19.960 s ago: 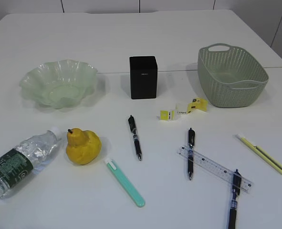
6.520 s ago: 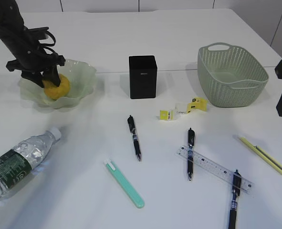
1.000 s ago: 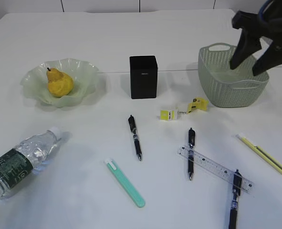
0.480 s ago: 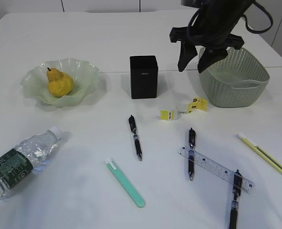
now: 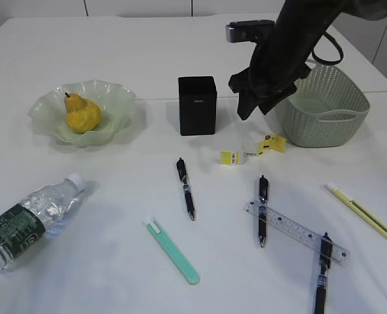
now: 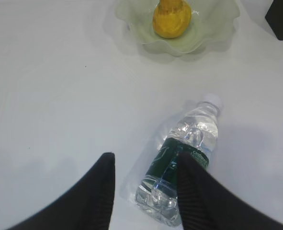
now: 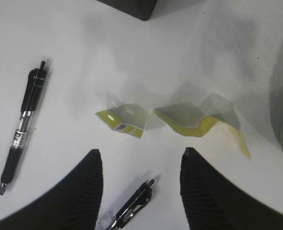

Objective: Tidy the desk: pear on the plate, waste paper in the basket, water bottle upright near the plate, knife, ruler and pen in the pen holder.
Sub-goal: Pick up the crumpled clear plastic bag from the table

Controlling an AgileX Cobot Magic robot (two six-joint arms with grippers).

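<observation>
**Right arm lining up on the waste paper**

Now the right gripper (image 7: 141, 167) is hovering over the waste paper (image 7: 172, 120), fingers (image 7: 86, 184) standing apart and holding nothing. In the right wrist view the crumpled white-and-yellow strip is lying just ahead of the fingertips, roughly centred on the gap, long axis running across it, side to side. It is wider than the gap, so I'm judging the fingers should be pinching the middle fold, not the ends.

In the exterior view the strip (image 5: 252, 150) is sitting on the bench (image 5: 200, 52) between the pen holder (image 5: 196, 106) and the basket (image 5: 319, 104), close to the basket's near-left corner. The right arm is directly above it.

The left gripper (image 6: 143, 165) is also spread and empty, held back from and pointing towards the lying water bottle (image 6: 182, 165), one finger overlapping its label. The pear (image 5: 80, 112) is already sitting in the plate (image 5: 118, 98).
</observation>
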